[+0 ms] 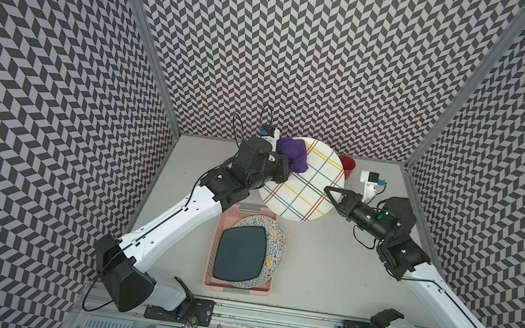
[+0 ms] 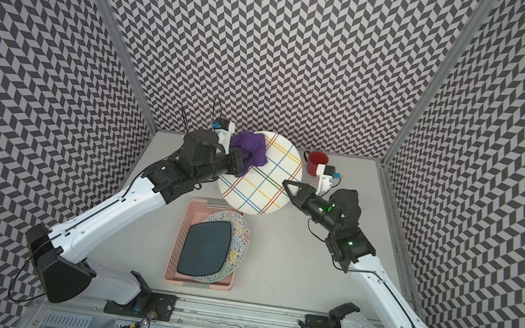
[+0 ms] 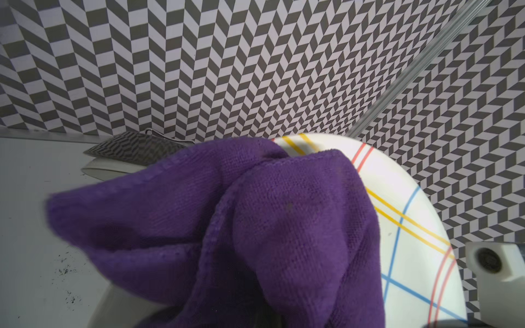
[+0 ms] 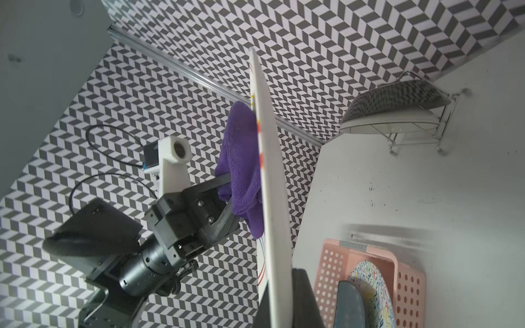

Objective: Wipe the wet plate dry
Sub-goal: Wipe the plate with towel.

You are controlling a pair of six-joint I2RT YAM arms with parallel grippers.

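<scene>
Since they play no part in the wiping, the dark square plate (image 1: pixel 241 254) and the speckled plate (image 1: pixel 275 240) under it lie stacked in the pink basket (image 1: pixel 212 252), nearest the arm bases and at about 7 o'clock from the work.

Beyond the basket the striped plate (image 1: pixel 303 184) hangs raised off the table between the two arms. The right gripper (image 1: pixel 329 192) is clamped on its rim at about 3 o'clock, and the right wrist view shows the plate edge-on. Pinching the thin edge probably leaves the whole face free and braces it against a sideways push.

The left gripper (image 4: pixel 228 193) is clenched on a bunched purple cloth (image 1: pixel 292 151) pressed to the plate's face near 11 o'clock. A wad like this likely pads the contact and keeps the fingers off the glaze. The face toward 5 o'clock lies uncovered. Whether it is wet is too fine to see.

Farther back, at 2 o'clock from the plate, a red mug (image 1: pixel 347 166) stands apart near the rear wall. The wrist views also show a wire rack (image 4: pixel 414 142) holding a patterned plate (image 4: pixel 397 96), perhaps where dried dishes go.
</scene>
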